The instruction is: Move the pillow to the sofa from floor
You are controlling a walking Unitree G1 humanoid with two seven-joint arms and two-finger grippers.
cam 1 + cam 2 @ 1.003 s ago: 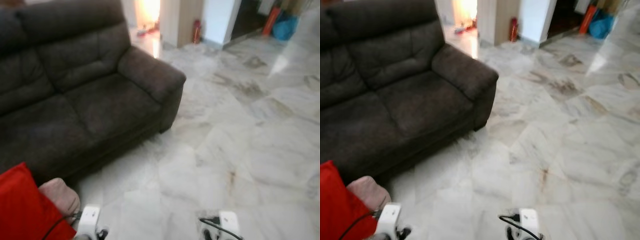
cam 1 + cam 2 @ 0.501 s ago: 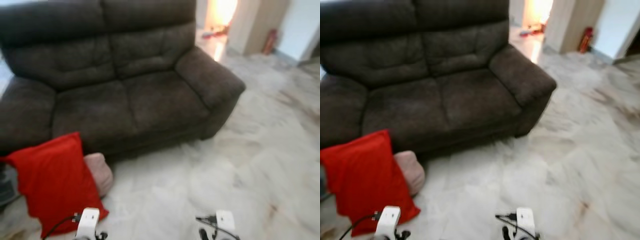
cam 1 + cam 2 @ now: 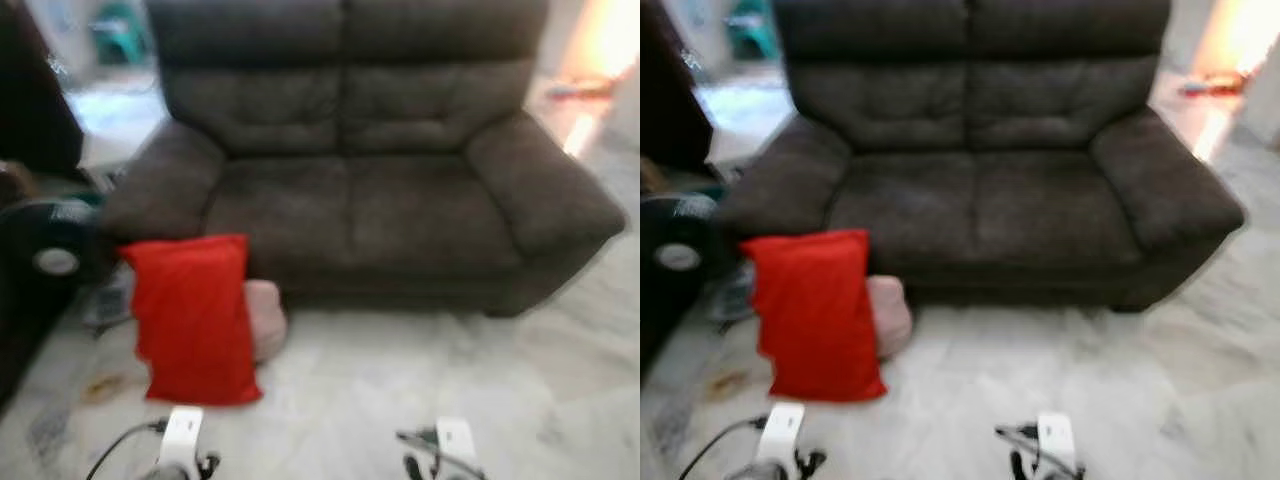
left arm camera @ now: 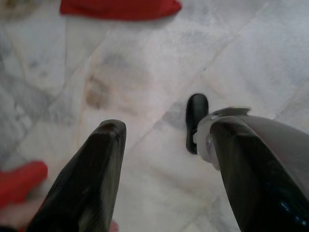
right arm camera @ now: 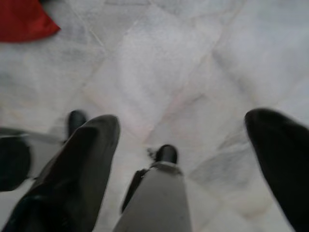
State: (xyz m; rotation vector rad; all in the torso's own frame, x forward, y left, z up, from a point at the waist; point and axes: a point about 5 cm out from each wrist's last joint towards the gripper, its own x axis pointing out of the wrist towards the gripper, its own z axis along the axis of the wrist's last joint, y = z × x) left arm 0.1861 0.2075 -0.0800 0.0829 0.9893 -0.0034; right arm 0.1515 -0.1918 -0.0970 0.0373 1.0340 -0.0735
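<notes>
A red pillow (image 3: pixel 192 315) stands on the marble floor, leaning against the front of the dark brown sofa (image 3: pixel 380 190) near its left arm. A pink cushion (image 3: pixel 265 318) lies just behind it. My left gripper (image 4: pixel 164 169) hangs low over the floor, open with nothing between its fingers; the pillow's red edge (image 4: pixel 120 8) lies ahead of it. My right gripper (image 5: pixel 188 159) is also open over bare floor, with a red pillow corner (image 5: pixel 21 21) off to one side. Both wrists (image 3: pixel 180 440) sit at the picture's bottom edge.
A black fan (image 3: pixel 50 255) stands on the floor left of the sofa, beside dark furniture (image 3: pixel 30 100). Open marble floor (image 3: pixel 400 400) lies between me and the sofa. A bright doorway (image 3: pixel 610 40) shows at the back right.
The camera has swung left: the sofa now faces me squarely and the red pillow sits fully in view at left. A fan has come into sight. The arms hang as before.
</notes>
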